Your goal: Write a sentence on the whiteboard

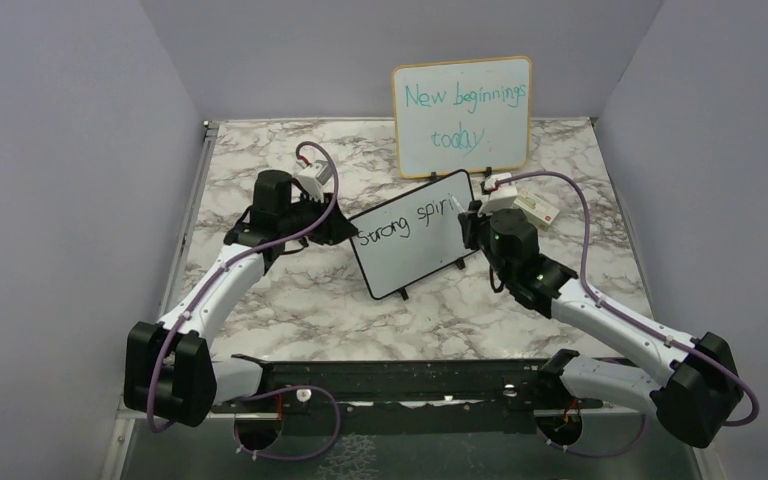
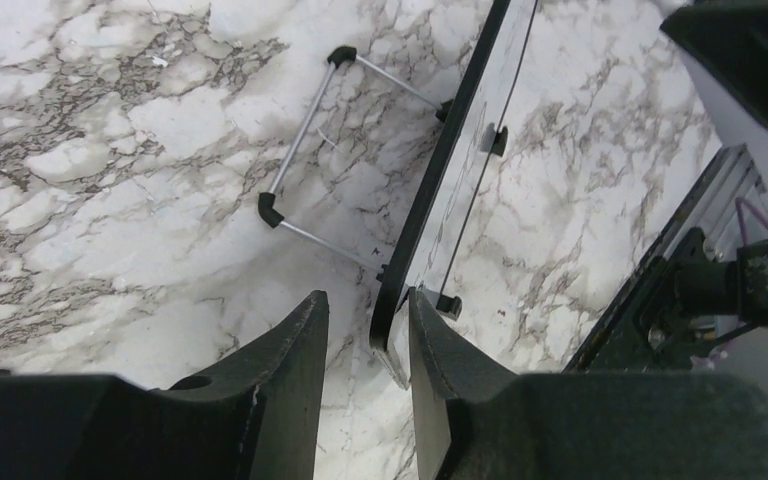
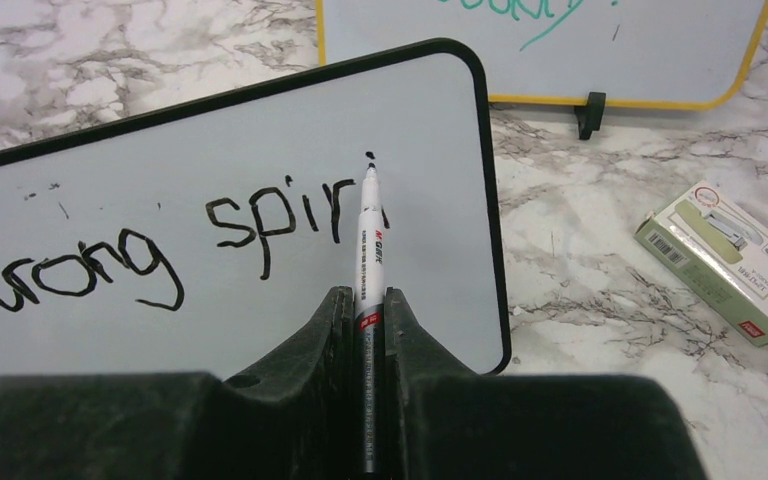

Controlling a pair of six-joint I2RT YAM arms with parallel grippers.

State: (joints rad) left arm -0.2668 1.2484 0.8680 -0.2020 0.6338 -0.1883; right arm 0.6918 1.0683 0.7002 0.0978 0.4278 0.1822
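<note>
Right claw (image 3: 368, 302) tight on marker (image 3: 370, 230) (tip at whiteboard (image 3: 160, 170))

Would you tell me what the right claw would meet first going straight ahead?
The marker sticks out ahead of the right claw, so its tip would probably meet the small whiteboard beside "spir". Whether it touches now is unclear.

Whiteboard (image 3: 110, 200): "strong spiri"; yellow-framed board (image 1: 505, 135): "New beginnings today".
</note>
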